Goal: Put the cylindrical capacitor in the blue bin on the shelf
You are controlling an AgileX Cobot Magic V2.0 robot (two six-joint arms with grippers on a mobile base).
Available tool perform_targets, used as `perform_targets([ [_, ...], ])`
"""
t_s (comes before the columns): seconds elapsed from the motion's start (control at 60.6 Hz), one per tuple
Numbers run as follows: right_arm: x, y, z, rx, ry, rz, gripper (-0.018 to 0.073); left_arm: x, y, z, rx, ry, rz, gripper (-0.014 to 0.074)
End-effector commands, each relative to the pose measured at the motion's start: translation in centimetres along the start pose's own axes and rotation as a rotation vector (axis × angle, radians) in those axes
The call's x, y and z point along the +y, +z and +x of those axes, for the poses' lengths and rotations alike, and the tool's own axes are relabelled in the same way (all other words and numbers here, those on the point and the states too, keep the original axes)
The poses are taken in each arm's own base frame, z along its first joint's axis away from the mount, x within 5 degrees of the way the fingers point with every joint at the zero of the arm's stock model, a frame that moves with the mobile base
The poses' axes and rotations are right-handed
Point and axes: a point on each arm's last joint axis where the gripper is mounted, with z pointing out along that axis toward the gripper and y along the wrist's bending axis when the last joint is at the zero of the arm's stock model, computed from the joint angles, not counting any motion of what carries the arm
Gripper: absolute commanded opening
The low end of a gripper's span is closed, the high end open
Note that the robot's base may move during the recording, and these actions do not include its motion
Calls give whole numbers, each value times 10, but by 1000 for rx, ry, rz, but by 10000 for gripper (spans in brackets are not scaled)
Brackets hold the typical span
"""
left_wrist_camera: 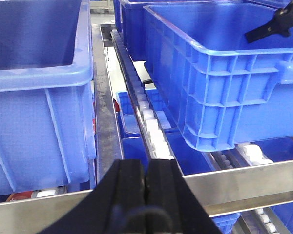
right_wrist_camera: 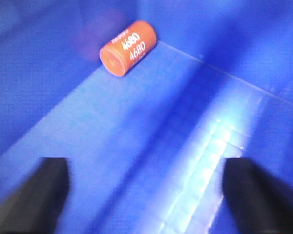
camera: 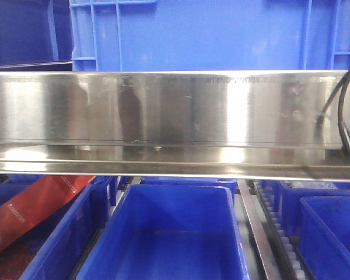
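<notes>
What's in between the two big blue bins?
Left wrist view: a steel rail and white roller track separate left bin from right bin.

Left gripper (left_wrist_camera: pixel 146 185) pressed shut, black fingers (left_wrist_camera: pixel 124 187) meeting flat along a thin seam, pointing forward and level. Right gripper (right_wrist_camera: pixel 146 195) spread wide, dark fingertips (right_wrist_camera: pixel 44 187) at opposite lower corners, nothing between, angled downward.

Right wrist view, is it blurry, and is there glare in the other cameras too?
Right wrist view: mostly sharp, the orange cylinder crisp, a bright patch on the bin floor. Front view: strong white glare bands on the steel rail. Left wrist view: sharper, evenly lit, the near left tool and another at upper right dark.
</notes>
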Motion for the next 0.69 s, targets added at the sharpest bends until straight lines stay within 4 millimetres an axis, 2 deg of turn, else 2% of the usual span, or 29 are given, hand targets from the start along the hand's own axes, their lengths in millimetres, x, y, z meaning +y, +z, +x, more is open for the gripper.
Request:
perform_targets([
  [0.0, 4, -32, -10, -67, -11, 6, 320, 1, -2, -1, -23, -4, -6, -111],
  [0.148, 10, -83, -16, -136, -23, 6, 32, 1, -2, -1, -23, 2, -13, -111],
  [0.231, 13, -110, -14, -181, -28, 8, -88, 2, 0, 0, -19, 13, -24, -111],
  [0.297, 15, -128, -8, -212, -35, 19, -149, 3, 1, 2, -12, 17, -29, -111],
  [0.462, 16, -155, 22, -246, -57, 62, -160, 3, 6, 7, 6, 20, -31, -111],
  [0.676, 19, -172, 80, -299, -56, 82, -160, 2, 12, 11, -17, 22, -27, -111],
])
